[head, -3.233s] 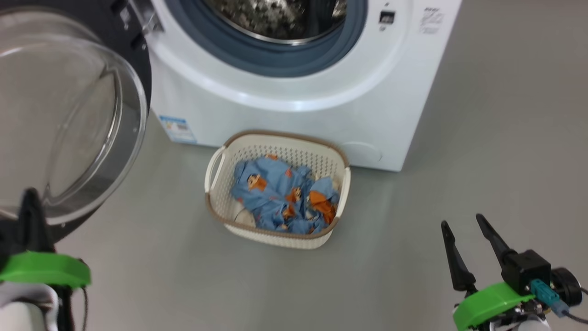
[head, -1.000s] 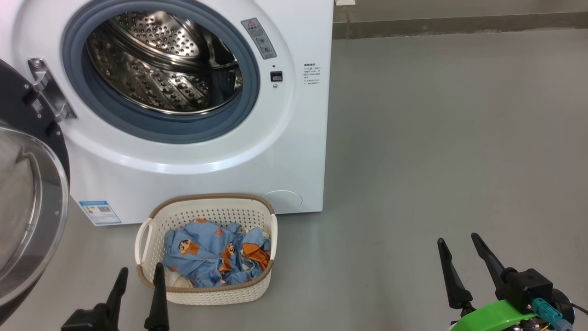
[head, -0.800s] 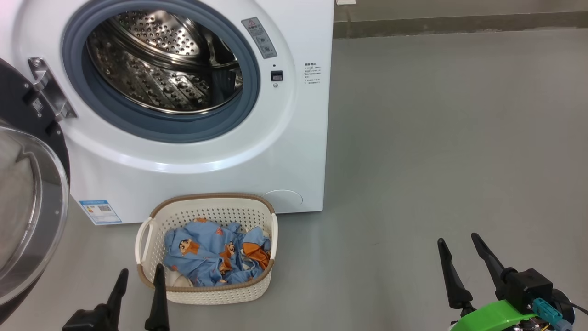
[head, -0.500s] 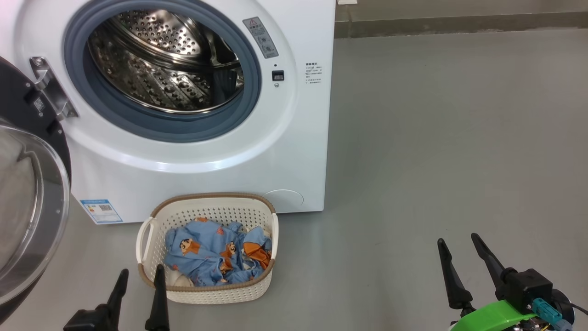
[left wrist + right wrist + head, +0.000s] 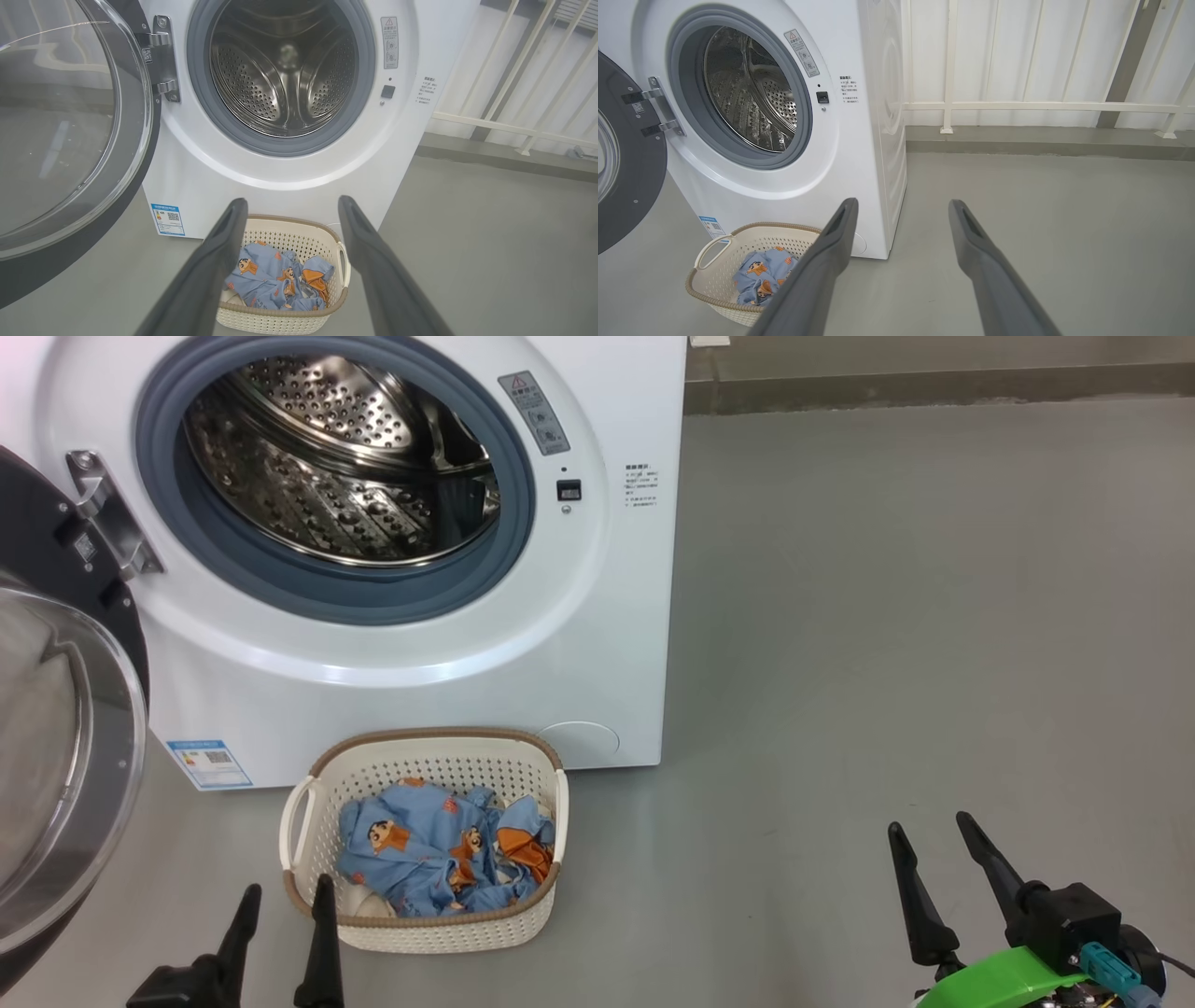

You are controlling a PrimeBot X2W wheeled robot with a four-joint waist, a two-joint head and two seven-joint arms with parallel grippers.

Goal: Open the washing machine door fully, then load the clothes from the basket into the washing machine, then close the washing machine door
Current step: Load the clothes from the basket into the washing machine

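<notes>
The white washing machine (image 5: 597, 644) stands at the upper left with its steel drum (image 5: 345, 457) exposed. Its door (image 5: 65, 756) hangs wide open at the left edge, black rim and clear glass bowl toward me. On the floor in front sits the cream basket (image 5: 532, 924) holding the light blue and orange clothes (image 5: 439, 859). My left gripper (image 5: 288, 894) is open, fingertips just short of the basket's near left corner. My right gripper (image 5: 928, 830) is open and empty over bare floor, far right of the basket. The left wrist view frames the basket (image 5: 327, 312) between the fingers.
Grey floor (image 5: 887, 616) spreads out to the right of the machine. A white railing (image 5: 1041, 106) and a low kerb (image 5: 934, 387) run along the back wall behind it.
Over three seconds the head camera rose and turned, bringing more of the drum into view. In the last second the picture only drifts slightly; arms, basket and door hold still.
</notes>
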